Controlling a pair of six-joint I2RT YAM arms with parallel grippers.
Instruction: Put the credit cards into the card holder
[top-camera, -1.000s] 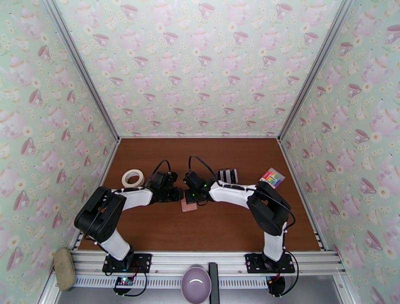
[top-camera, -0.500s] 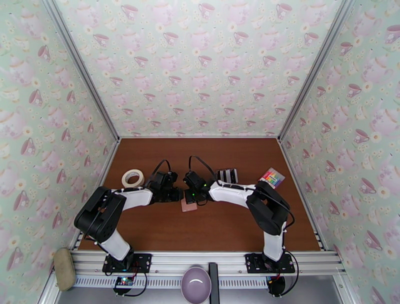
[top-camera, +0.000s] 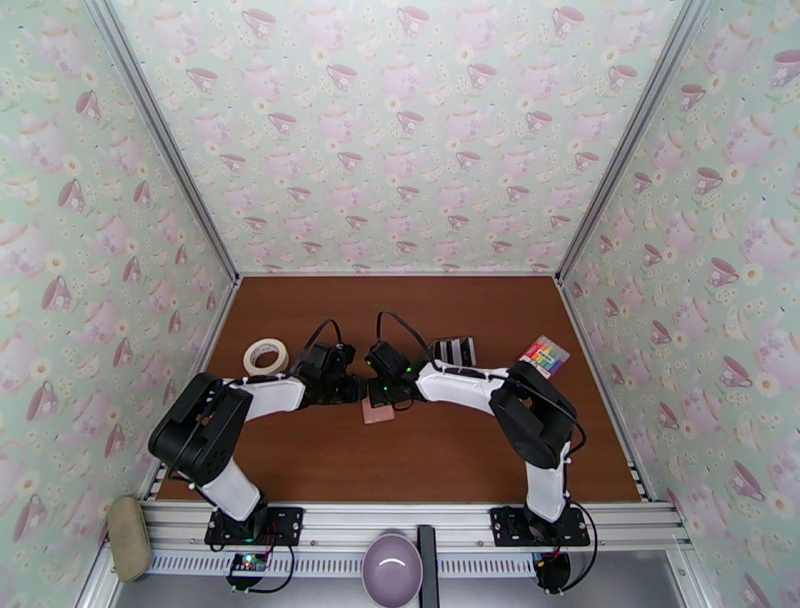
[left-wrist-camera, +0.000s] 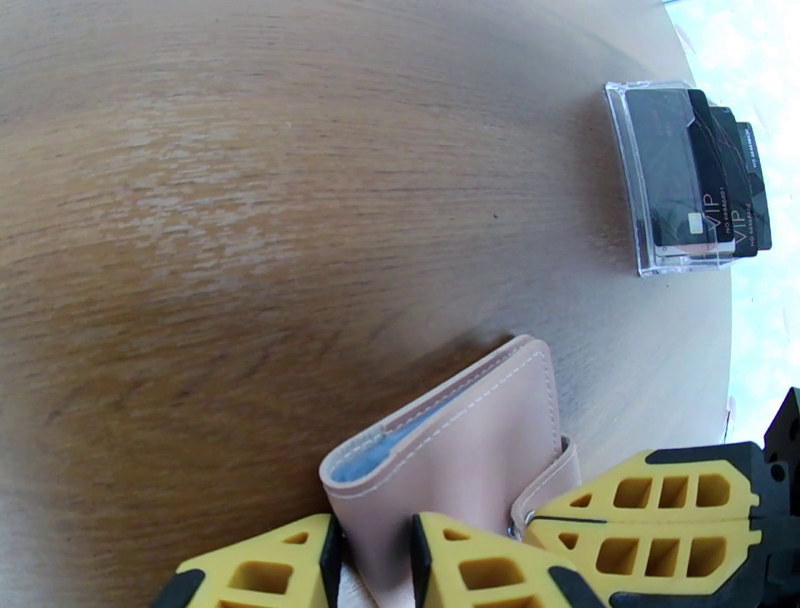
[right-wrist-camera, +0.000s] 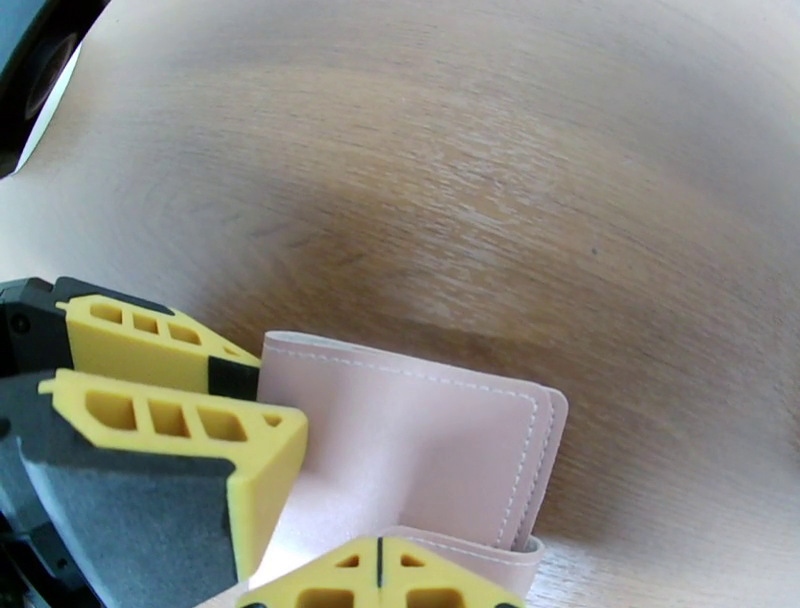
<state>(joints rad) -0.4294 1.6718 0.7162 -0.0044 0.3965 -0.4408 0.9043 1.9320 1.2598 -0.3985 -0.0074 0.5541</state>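
Holding anything, is your left gripper (left-wrist-camera: 370, 545)? (Reader)

Yes. Left wrist view: my two yellow fingers (left-wrist-camera: 255, 570) stand a little apart, closed on the near end of the card holder (left-wrist-camera: 450, 440), which sits between them. It is folded over, pale pink outside, with a pale blue strip showing at the fold. It sits low on the brown table (left-wrist-camera: 250, 200). (Operator)

And the right gripper (right-wrist-camera: 380, 550)? (Reader)

Right wrist view: its jaws are pressed fully together, with the tips at the holder's little snap tab (right-wrist-camera: 465, 548). I cannot tell whether the tab is pinched between them or only touched. Top view: both grippers meet at the holder near the table's middle, mine on the left coming from the left, the other from the right. (Operator)

Where are the credit cards (left-wrist-camera: 700, 170)? (Reader)

Upright in a clear stand (left-wrist-camera: 625, 180), black faces overlapping. In the top view they are well apart from the holder, beyond it and to its right. A rainbow-striped block (top-camera: 543, 354) lies further right, and a tape roll (top-camera: 266, 356) lies at the table's left side. (Operator)
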